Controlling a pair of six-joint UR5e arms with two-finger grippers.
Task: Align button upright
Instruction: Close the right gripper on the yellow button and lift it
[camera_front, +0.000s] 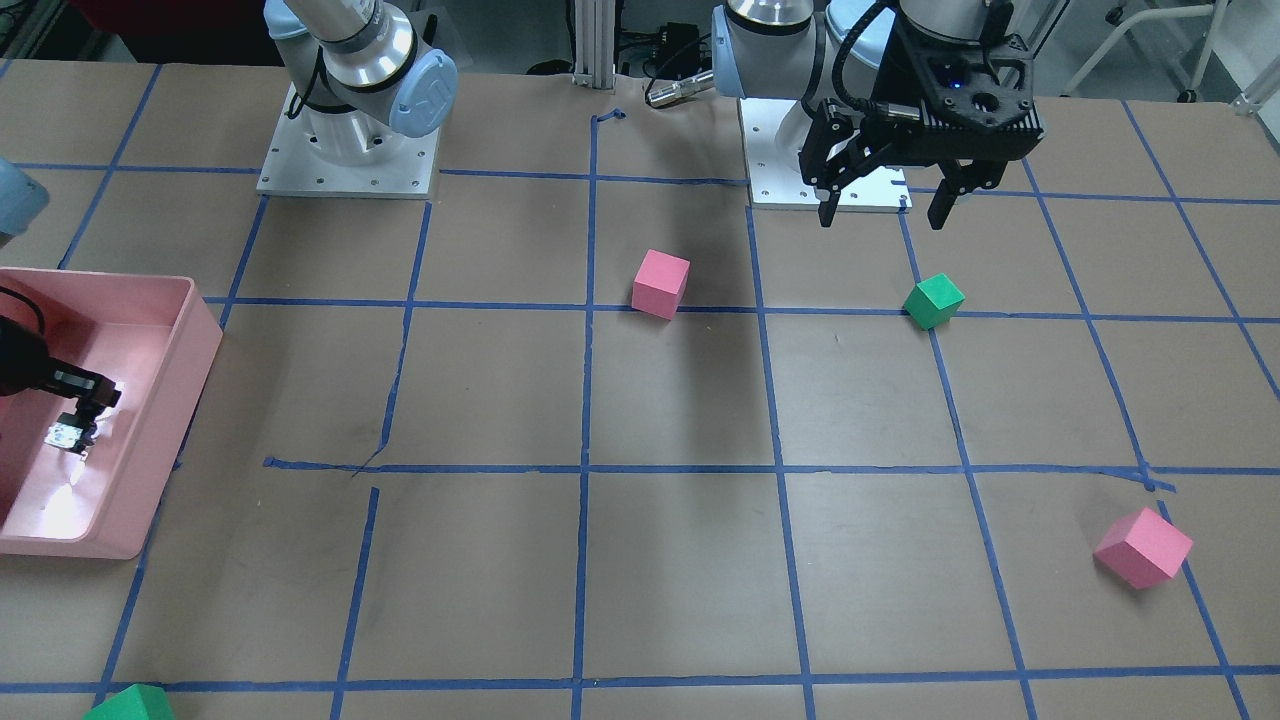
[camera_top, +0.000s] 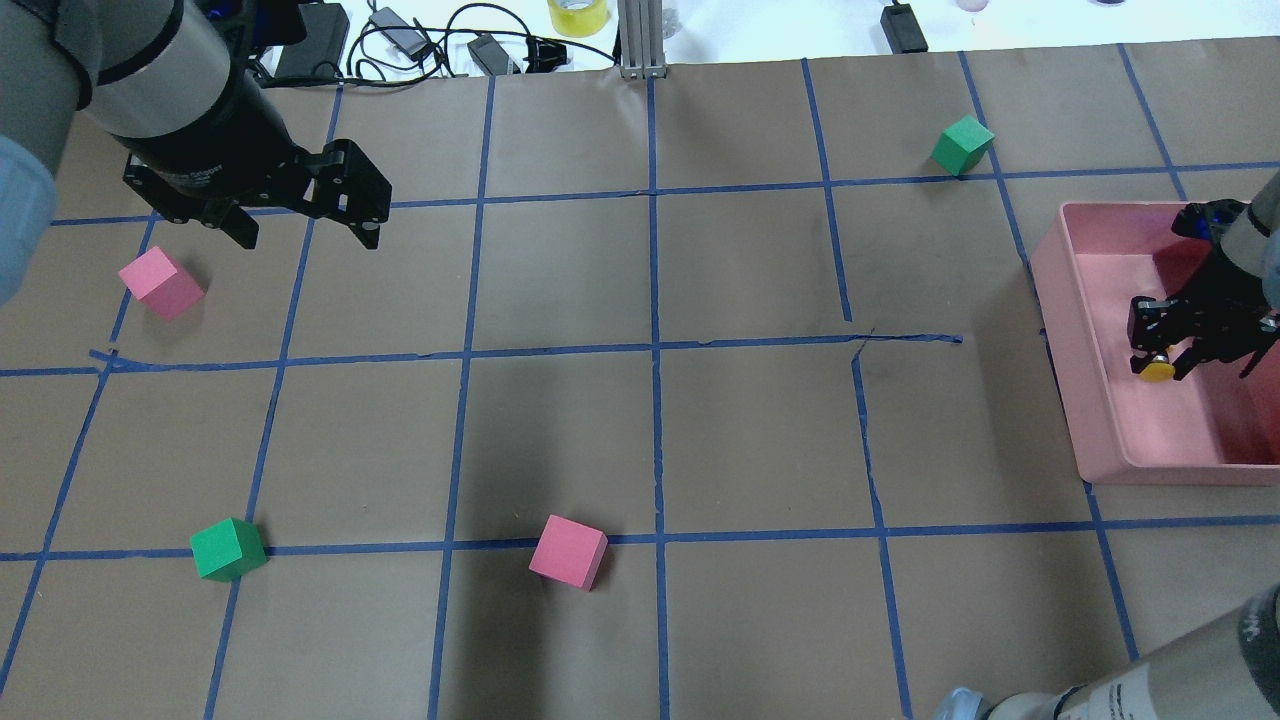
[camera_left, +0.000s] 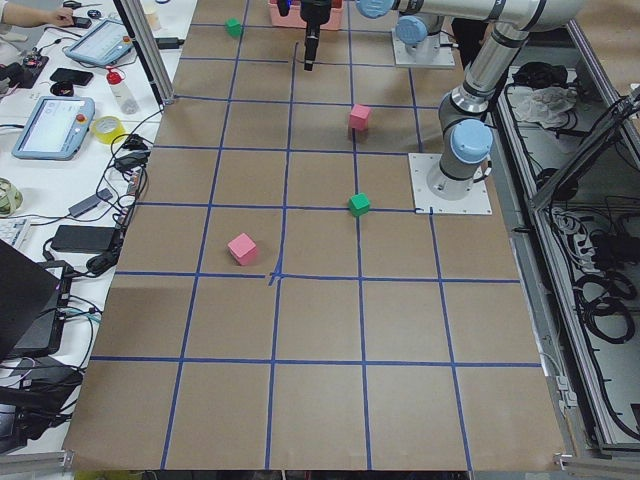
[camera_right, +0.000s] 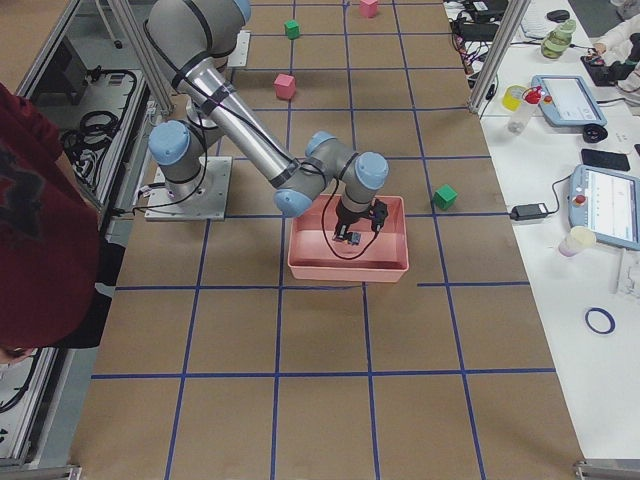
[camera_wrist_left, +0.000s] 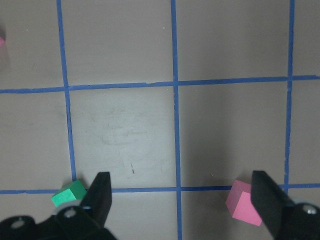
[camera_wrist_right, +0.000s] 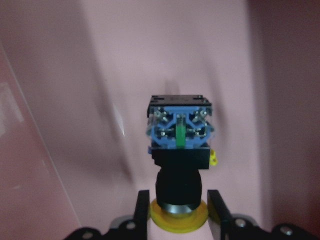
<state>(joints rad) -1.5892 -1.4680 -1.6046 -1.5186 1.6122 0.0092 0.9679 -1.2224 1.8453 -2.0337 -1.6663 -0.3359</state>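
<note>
1. Front-facing view: the right claw (camera_front: 82, 428) reaches into the shallow pink plastic tray (camera_front: 200, 330). The small plastic push-button (camera_front: 67, 436), with a yellow mushroom cap, black neck and black-and-blue base, sits at its tips, base outermost. The left claw (camera_front: 885, 212) hangs spread, well apart from all this.
2. Overhead view: the yellow cap shows between the right claw's tips, with a tray wall near.
3. Right side view: the right claw leans rather than pointing straight down.
4. Left wrist view: the left claw's fingers (camera_wrist_left: 100, 192) are spread, with nothing between them.
5. Right wrist view: the right claw's fingers (camera_wrist_right: 142, 212) pinch only the cap's rim. The neck and base jut beyond the tips towards the tray floor.
6. The cap is round and smooth, so the push-button may swivel or slip in this narrow hold. If it is let go while it leans, it will likely topple, and the nearby wall could knock it.
</note>
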